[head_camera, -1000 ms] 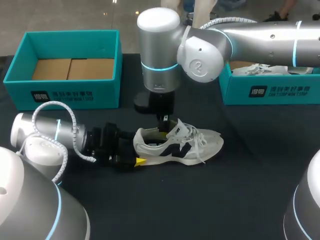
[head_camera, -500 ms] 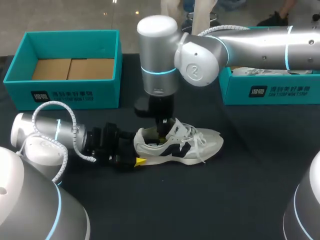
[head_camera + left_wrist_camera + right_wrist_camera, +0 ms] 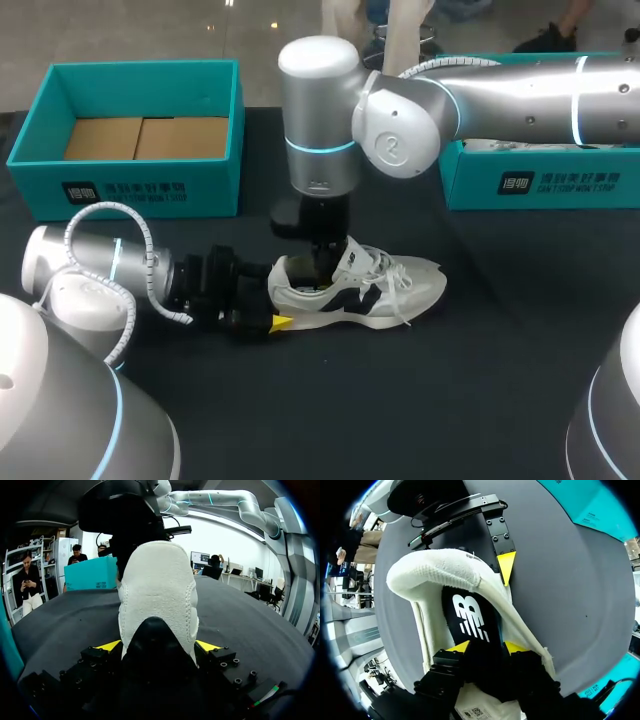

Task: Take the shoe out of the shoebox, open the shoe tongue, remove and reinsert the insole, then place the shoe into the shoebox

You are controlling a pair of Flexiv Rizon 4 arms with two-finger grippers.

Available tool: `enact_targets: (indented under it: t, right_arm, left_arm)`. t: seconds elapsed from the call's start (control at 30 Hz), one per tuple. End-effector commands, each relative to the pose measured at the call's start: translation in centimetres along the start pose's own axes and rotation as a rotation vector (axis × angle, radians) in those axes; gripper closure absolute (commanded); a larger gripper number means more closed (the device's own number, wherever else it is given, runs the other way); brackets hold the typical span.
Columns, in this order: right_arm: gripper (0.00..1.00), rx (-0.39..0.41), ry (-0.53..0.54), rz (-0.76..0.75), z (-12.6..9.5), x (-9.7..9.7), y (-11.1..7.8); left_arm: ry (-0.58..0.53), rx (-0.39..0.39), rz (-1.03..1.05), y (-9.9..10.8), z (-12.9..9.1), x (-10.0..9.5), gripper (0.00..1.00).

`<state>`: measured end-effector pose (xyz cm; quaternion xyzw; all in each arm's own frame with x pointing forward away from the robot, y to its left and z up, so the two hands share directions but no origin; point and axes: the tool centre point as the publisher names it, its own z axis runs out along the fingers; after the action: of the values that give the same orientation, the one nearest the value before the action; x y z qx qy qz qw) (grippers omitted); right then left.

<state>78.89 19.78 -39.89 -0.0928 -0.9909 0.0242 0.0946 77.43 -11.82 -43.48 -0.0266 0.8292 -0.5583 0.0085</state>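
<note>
The black table is carrying two teal boxes: the open shoebox at far left and a second box at far right, partly hidden behind the right arm. The white shoe is standing on the table between them, outside both. The left wrist view is showing the left gripper clamping the heel from both sides. Only the right wrist view is showing the right gripper in the shoe's mouth, fingers apart over the black insole.
</note>
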Motion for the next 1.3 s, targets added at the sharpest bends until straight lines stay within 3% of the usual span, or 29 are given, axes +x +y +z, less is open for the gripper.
enact_targets:
  t: [0.03, 0.3, 0.33, 0.37, 0.4, 0.73, 1.03, 1.3]
  right_arm:
    - [0.58, -0.007, 0.033, -0.002, 2.5, -0.7, 0.9]
    - [0.56, -0.010, 0.087, -0.006, 5.5, 0.2, 1.5]
    - [0.61, -0.006, 0.094, -0.004, 5.7, 0.3, 1.5]
    - [0.74, 0.002, 0.098, -0.003, 5.8, 0.4, 1.4]
    - [1.00, 0.002, 0.099, -0.003, 6.0, 0.5, 1.4]
    - [1.00, 0.013, 0.107, -0.002, 6.4, 0.9, 0.9]
    - [1.00, 0.014, 0.080, 0.004, 4.4, 1.0, 0.8]
    - [1.00, -0.006, 0.049, 0.000, 1.5, 1.7, 0.6]
  left_arm:
    - [0.000, -0.002, 0.001, 0.5, 0.3, 0.1, 1.00]
    - [0.000, -0.002, 0.001, 0.5, 0.3, 0.1, 1.00]
    - [0.000, -0.002, 0.001, 0.5, 0.3, 0.1, 1.00]
    - [0.000, -0.002, 0.001, 0.5, 0.3, 0.1, 1.00]
    - [0.000, -0.002, 0.001, 0.5, 0.3, 0.1, 1.00]
    - [0.000, -0.002, 0.001, 0.5, 0.3, 0.1, 1.00]
    - [0.000, -0.002, 0.001, 0.5, 0.3, 0.1, 1.00]
    - [0.000, -0.002, 0.001, 0.5, 0.3, 0.1, 1.00]
